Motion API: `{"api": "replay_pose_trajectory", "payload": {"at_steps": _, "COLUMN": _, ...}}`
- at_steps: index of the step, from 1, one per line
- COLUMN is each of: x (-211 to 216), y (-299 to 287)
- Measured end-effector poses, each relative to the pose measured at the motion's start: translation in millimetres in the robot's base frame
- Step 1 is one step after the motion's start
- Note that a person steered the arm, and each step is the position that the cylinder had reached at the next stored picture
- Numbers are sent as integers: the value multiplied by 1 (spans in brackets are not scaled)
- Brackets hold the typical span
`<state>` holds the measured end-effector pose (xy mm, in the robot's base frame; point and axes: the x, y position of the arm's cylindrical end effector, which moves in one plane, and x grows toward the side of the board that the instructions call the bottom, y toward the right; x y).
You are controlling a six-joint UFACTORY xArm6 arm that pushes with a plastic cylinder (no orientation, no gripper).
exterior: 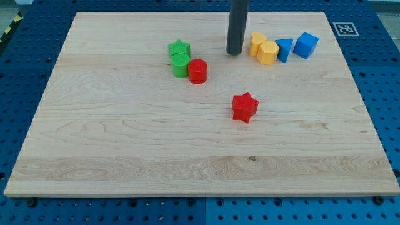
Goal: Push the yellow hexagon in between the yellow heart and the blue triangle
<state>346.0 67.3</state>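
The yellow hexagon (pixel 269 52) lies near the view's top right, touching the yellow heart (pixel 257 42) on its upper left and the blue triangle (pixel 284 49) on its right. My tip (pixel 235 52) rests on the board just left of the yellow heart, a small gap away from it. The rod rises straight up out of the view's top.
A blue cube (pixel 306 45) sits right of the blue triangle. A green star (pixel 179 48), a green cylinder (pixel 181 65) and a red cylinder (pixel 198 71) cluster left of my tip. A red star (pixel 244 107) lies lower, near the middle. The wooden board (pixel 125 156) sits on a blue pegboard.
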Motion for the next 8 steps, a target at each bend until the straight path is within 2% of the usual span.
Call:
{"api": "replay_pose_trajectory", "payload": {"at_steps": 1, "x": 26, "y": 18}}
{"api": "replay_pose_trajectory", "payload": {"at_steps": 2, "x": 29, "y": 48}}
{"api": "replay_pose_trajectory", "payload": {"at_steps": 3, "x": 9, "y": 74}}
{"api": "replay_pose_trajectory", "payload": {"at_steps": 4, "x": 6, "y": 80}}
{"api": "replay_pose_trajectory", "payload": {"at_steps": 5, "x": 29, "y": 80}}
{"api": "replay_pose_trajectory", "payload": {"at_steps": 6, "x": 30, "y": 80}}
{"api": "replay_pose_trajectory", "payload": {"at_steps": 8, "x": 16, "y": 80}}
